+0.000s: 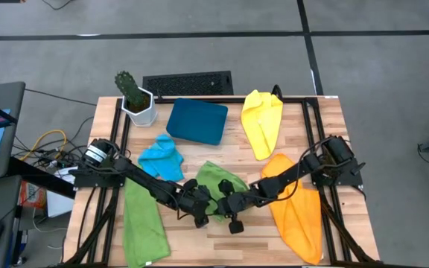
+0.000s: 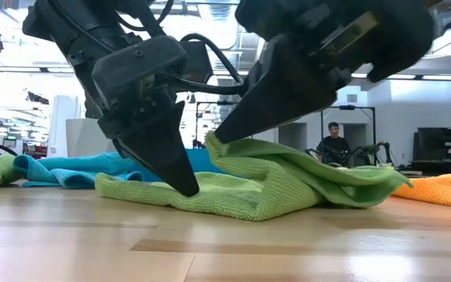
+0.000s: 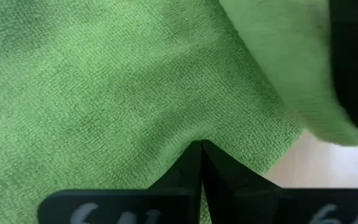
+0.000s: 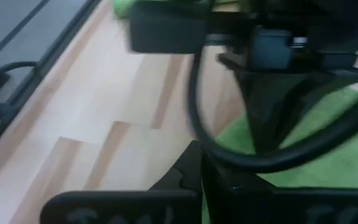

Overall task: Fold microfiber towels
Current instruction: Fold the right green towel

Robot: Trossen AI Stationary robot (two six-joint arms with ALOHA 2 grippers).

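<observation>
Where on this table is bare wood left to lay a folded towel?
Bare wood runs along the front edge, between the long green towel and the orange towel. A smaller gap lies between the teal tray and the yellow towel. Mid-table is crowded: both claws meet on the crumpled green towel.

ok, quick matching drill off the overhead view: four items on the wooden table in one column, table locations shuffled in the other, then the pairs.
Items:
1. yellow microfiber towel
2. orange microfiber towel
3. dark teal rectangular tray
4. potted cactus in white pot

Places:
A. far left corner
B. right side, near edge
C. far side, right of centre
D. far side, centre

Pairs: 1-C, 2-B, 3-D, 4-A
</observation>
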